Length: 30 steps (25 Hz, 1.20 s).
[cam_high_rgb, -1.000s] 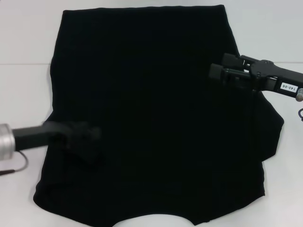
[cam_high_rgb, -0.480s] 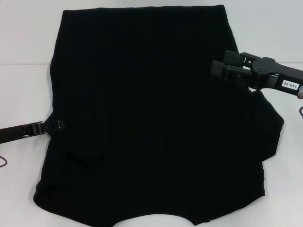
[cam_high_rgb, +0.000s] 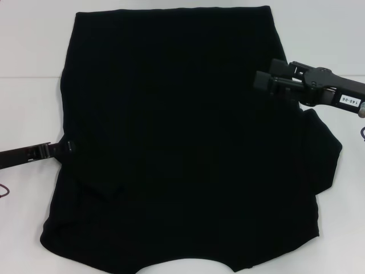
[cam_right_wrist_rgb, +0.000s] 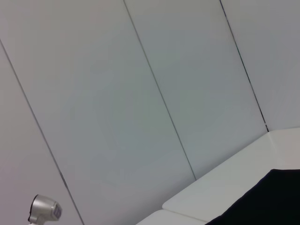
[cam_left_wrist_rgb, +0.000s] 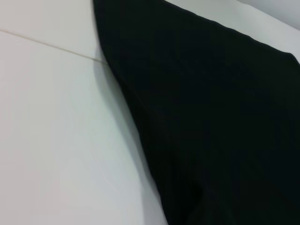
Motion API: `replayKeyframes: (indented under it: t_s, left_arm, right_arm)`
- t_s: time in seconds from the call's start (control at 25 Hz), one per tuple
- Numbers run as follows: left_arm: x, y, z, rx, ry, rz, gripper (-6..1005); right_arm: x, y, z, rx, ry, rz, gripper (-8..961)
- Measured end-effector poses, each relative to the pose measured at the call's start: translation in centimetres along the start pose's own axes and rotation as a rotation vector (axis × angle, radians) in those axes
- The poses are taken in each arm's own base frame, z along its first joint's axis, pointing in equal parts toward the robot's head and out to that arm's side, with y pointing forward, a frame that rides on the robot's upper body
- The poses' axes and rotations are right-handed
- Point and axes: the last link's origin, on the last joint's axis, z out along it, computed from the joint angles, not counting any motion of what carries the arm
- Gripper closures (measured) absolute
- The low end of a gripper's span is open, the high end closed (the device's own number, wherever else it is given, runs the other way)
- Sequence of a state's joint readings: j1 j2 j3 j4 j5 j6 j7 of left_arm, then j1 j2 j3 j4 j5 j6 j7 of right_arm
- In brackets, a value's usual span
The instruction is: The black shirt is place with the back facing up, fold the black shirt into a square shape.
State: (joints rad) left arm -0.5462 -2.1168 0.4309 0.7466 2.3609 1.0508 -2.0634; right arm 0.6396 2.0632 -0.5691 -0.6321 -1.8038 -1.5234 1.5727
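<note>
Two grippers flank the black shirt (cam_high_rgb: 182,142), which lies spread flat on the white table (cam_high_rgb: 28,108) and covers most of it in the head view, plain black side up, with its straight far edge near the top and its nearer edge curving along the bottom. On the robot's right side a short sleeve (cam_high_rgb: 326,151) sticks out past the body of the garment; on the left side the fabric shows a folded flap with a slanting crease near the lower left part. The left gripper (cam_high_rgb: 65,147) reaches in low from the left edge on a thin dark arm, and its tip sits right at the shirt's left border, about halfway down; black on black hides the fingers there, so whether they are parted, closed or pinching cloth cannot be told. The left wrist view shows only the shirt's edge (cam_left_wrist_rgb: 140,117) running diagonally across the pale table, with a thin seam line in the tabletop meeting it. The right gripper (cam_high_rgb: 263,81) hovers above the shirt's right side, near the sleeve, pointing toward the middle; its two blocky fingers stand wide apart with nothing between them. The right wrist view shows pale wall panels and a corner of black fabric (cam_right_wrist_rgb: 267,201) on the table.
</note>
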Motion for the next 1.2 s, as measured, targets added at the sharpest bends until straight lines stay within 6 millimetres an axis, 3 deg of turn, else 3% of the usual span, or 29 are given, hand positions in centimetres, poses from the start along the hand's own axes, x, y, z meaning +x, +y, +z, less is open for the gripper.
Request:
replayKeyframes:
  t_s: [0.92, 1.2]
  left_arm:
    - [-0.10, 0.08, 0.57, 0.009, -0.019, 0.016, 200]
    - [-0.06, 0.29, 0.69, 0.006, -0.029, 0.033, 341]
  right_arm:
    - [-0.14, -0.05, -0.24, 0.004, -0.017, 0.005, 78]
    - [-0.10, -0.05, -0.27, 0.005, -0.017, 0.005, 79]
